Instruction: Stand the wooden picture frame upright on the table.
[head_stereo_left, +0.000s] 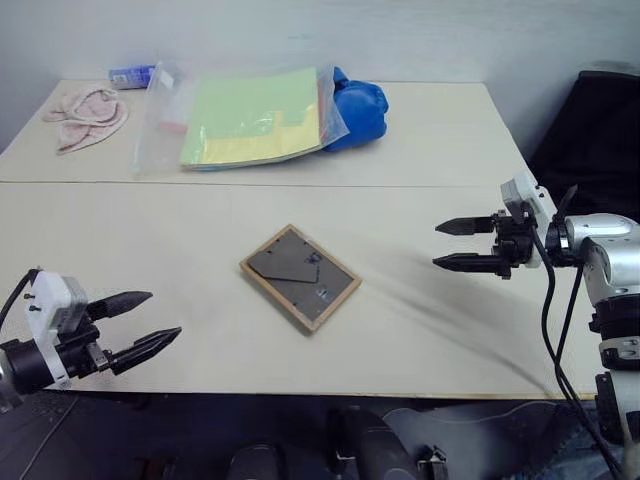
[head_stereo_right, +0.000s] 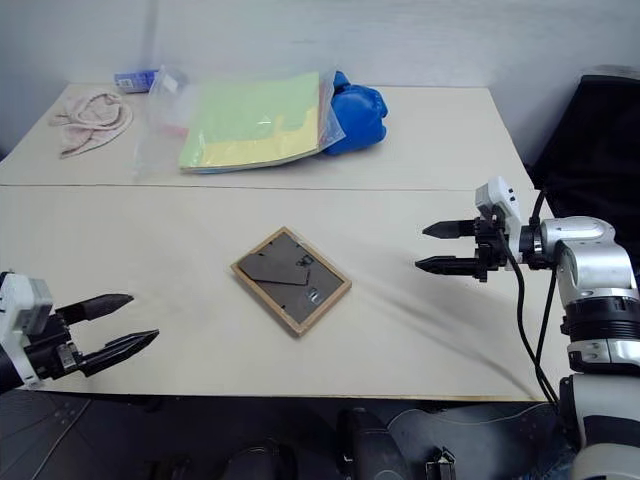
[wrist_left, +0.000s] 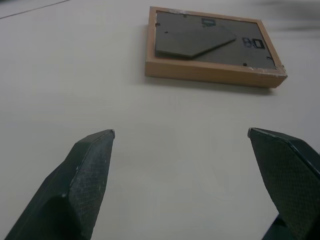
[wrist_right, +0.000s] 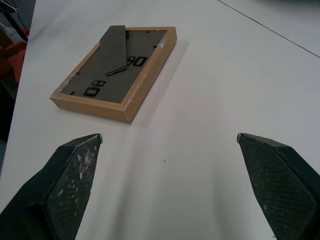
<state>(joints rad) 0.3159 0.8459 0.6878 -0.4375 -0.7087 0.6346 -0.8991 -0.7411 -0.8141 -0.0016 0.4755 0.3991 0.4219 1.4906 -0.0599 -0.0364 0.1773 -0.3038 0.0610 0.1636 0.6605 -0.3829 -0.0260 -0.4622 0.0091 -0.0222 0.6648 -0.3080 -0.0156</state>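
1. The left gripper hangs low over the near left edge of the table, jaws spread wide and holding nothing; it should come in level and take one wooden rim
2. The wooden picture frame lies face down mid-table, dark backboard up, its fold-out stand flat against the back; that stand needs swinging out before the frame can rest upright
3. The right gripper hovers to the frame's right, likewise spread and empty, well placed to steady the far rim
4. A pink cloth, sleeved green-yellow paper and a blue object sit far back; nothing blocks either approach
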